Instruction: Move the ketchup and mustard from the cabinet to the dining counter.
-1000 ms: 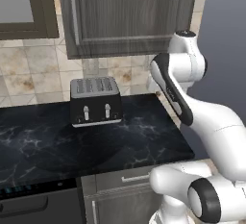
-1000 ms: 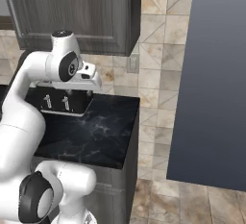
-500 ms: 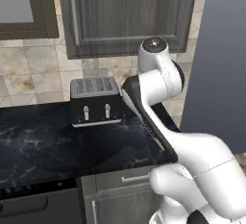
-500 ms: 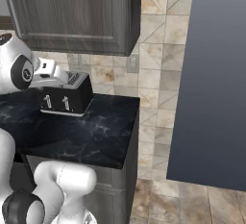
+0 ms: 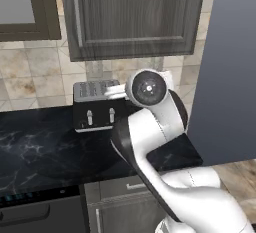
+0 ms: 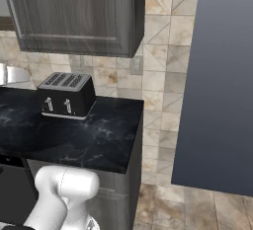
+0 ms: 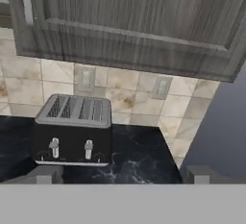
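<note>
The cabinet (image 5: 135, 17) hangs over the worktop, its panelled door shut and its silver bar handle (image 5: 77, 14) at the left edge. It also fills the upper part of the right base view (image 6: 74, 12) and the hand view (image 7: 134, 21). My gripper (image 7: 122, 175) is open, its two fingertips (image 7: 45, 174) wide apart with nothing between them, and it looks at the wall below the cabinet. Part of my hand (image 6: 10, 75) pokes in at the left edge, level with the toaster's top. The ketchup and the mustard are hidden. The dining counter is out of view.
A black toaster (image 5: 95, 106) (image 6: 66, 95) (image 7: 73, 129) stands at the back of the black marble worktop (image 6: 99, 135). A glass-fronted cabinet (image 5: 20, 7) hangs at the left. A tall grey-blue panel (image 5: 230, 67) (image 6: 222, 76) closes off the right. My arm's elbow (image 5: 147, 89) hides the toaster's right end.
The arm has swung left across the worktop, from beside the grey-blue panel to in front of the toaster. The jaws have spread wider. The base has stayed put.
</note>
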